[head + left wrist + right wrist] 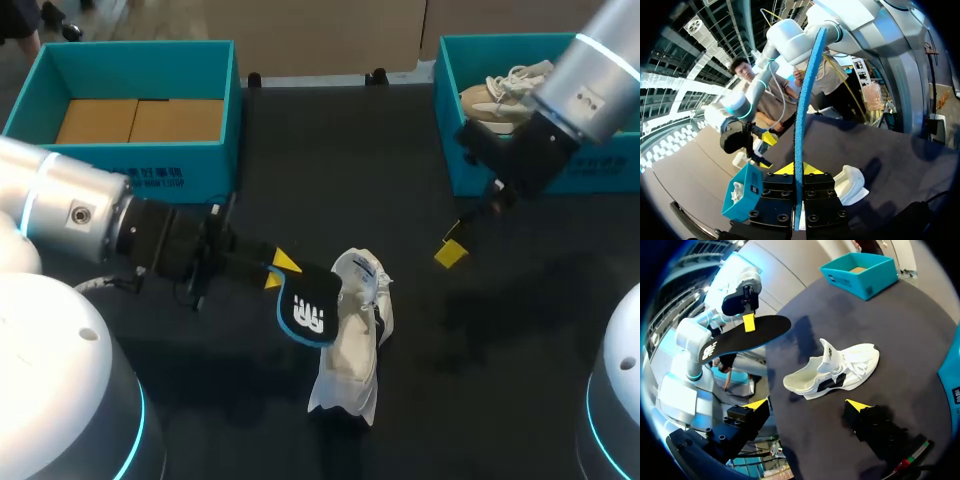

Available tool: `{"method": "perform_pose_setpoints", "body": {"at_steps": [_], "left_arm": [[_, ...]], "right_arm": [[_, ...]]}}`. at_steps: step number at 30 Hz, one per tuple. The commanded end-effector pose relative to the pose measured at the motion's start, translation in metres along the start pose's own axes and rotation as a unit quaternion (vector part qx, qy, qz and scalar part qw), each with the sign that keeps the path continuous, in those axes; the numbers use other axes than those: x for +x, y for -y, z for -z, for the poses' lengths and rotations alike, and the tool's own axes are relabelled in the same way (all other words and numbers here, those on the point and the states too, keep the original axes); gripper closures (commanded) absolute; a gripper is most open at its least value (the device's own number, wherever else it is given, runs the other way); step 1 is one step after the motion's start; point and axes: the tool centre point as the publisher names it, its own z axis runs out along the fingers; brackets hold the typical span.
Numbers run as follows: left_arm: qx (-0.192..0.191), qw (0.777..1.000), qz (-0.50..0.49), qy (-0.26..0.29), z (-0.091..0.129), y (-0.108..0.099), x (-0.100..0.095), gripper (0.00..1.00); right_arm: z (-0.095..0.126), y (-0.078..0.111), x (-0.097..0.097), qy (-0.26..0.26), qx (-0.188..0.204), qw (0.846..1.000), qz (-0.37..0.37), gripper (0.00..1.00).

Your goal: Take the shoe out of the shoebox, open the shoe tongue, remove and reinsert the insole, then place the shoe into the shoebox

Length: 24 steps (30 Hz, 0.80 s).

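Observation:
A white shoe point(355, 340) with black side marks lies on the dark table, its tongue pulled up; it also shows in the right wrist view as the shoe point(832, 372) ahead of the fingers. My left gripper point(280, 271) is shut on the black, blue-edged insole point(308, 310), held in the air just left of the shoe. In its own view the left gripper point(799, 170) clamps the insole point(801, 110) edge-on. My right gripper point(455, 243) hangs open and empty above the table in front of the right shoebox point(450, 150); the right gripper point(807, 405) has wide-spread fingers.
The right teal shoebox holds a second, beige shoe point(500, 95). Another teal box point(180, 165) at the back left holds brown cardboard point(140, 120). Bare dark table lies between the shoe and both boxes.

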Motion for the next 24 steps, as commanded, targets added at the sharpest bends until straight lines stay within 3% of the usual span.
{"method": "perform_pose_setpoints", "body": {"at_steps": [1,4,6,11,18,24], "left_arm": [[-0.002,1.0,0.0,0.001,0.0,0.002,0.002,1.0],[-0.002,1.0,0.0,0.001,0.0,0.002,0.002,1.0],[0.029,0.999,0.019,0.001,-0.004,0.009,0.004,1.0],[0.055,0.997,0.056,-0.016,-0.011,0.02,0.015,1.0],[0.118,0.982,0.143,-0.03,-0.019,0.034,0.028,1.0],[0.119,0.982,0.139,-0.035,-0.019,0.036,0.029,1.0]], "right_arm": [[0.0,0.004,0.004,0.009,-0.006,1.0,0.0,0.0],[0.0,0.004,0.004,0.009,-0.006,1.0,0.0,0.0],[0.001,0.006,0.003,0.042,0.015,0.998,0.035,0.0],[-0.012,0.031,-0.002,0.087,0.02,0.992,0.086,0.0],[-0.032,0.062,-0.006,0.128,0.018,0.988,0.085,0.0],[-0.036,0.067,-0.007,0.128,0.022,0.989,0.068,0.0]]}}
